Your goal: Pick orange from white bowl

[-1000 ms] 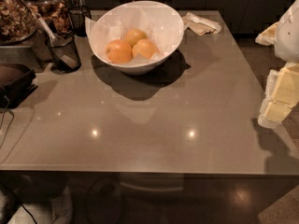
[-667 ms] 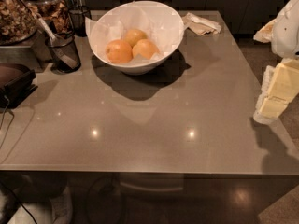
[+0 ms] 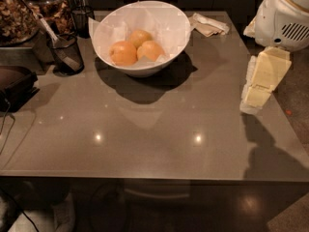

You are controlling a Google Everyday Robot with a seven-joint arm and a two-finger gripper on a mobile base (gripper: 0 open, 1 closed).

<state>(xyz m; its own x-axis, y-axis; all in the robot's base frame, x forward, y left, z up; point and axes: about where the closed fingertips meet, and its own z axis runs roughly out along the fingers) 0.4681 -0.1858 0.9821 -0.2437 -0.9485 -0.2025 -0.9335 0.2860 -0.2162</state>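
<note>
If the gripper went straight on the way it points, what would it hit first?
Probably the glossy grey tabletop near its right edge, just below the cream two-finger gripper, which points down-left. Depth is unclear.

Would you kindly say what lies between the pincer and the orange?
Camera view: bare tabletop, the white bowl's rim and a neighbouring fruit lie between the pincer, at the table's right edge, and the orange.

The bowl (image 3: 169, 28) sits far-centre on the table (image 3: 145, 134), 3 fruits (image 3: 123, 53) in it, the orange (image 3: 138, 36) rearmost. The gripper (image 3: 252, 100) hangs above the table's right edge.
</note>
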